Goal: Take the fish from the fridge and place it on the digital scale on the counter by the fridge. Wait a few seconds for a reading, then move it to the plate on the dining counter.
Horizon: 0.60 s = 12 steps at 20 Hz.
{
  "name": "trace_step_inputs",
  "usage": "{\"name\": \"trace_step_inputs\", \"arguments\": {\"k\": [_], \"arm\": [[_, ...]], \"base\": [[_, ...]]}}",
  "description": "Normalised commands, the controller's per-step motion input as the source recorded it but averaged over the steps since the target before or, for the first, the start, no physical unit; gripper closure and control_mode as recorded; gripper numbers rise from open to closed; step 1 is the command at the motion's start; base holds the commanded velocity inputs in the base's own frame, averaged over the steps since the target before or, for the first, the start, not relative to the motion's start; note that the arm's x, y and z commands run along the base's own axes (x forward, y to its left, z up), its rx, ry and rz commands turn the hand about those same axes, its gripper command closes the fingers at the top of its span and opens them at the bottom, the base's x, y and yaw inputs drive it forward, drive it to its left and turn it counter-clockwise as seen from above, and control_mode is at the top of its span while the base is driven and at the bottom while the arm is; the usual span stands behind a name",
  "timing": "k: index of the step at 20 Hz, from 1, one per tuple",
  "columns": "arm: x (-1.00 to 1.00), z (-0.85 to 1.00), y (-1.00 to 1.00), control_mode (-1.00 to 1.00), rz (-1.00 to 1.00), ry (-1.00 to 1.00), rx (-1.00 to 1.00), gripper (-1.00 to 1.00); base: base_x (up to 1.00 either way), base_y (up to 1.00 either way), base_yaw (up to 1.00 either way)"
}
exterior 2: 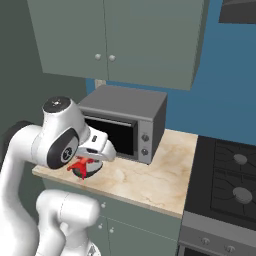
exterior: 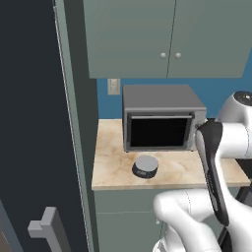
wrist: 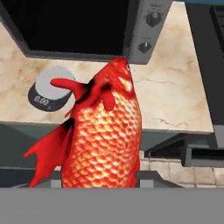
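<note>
The red-orange fish (wrist: 103,135) hangs in my gripper (wrist: 103,181), which is shut on its tail end, head pointing away from the hand. In the right base view the fish (exterior 2: 81,166) shows red under the hand, low over the counter's (exterior 2: 150,180) front left corner. The round grey digital scale (exterior: 145,166) sits on the counter (exterior: 113,170) in front of the microwave. In the hand view the digital scale (wrist: 50,93) lies up and left of the fish, partly behind a fin. The dark fridge (exterior: 29,123) stands to the left. The plate and dining counter are out of view.
A grey microwave (exterior: 160,118) with a dark door stands at the back of the counter, close behind the scale. Grey-green wall cabinets (exterior 2: 115,35) hang above. A black stove top (exterior 2: 225,175) adjoins the counter on the right. The fridge handle (exterior: 47,226) juts out low left.
</note>
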Motion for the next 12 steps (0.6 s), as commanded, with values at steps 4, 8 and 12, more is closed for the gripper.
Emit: {"name": "trace_step_inputs", "arguments": {"k": [4,8,12], "arm": [[0.0,0.0,0.0,1.0,0.0,0.0,0.0,1.0],[0.0,0.0,0.0,1.0,0.0,0.0,0.0,1.0],[0.0,0.0,0.0,1.0,0.0,0.0,0.0,1.0]], "base": [[-0.11,-0.48,-0.58],[0.0,-0.08,-0.95],[0.0,0.0,-0.99]]}}
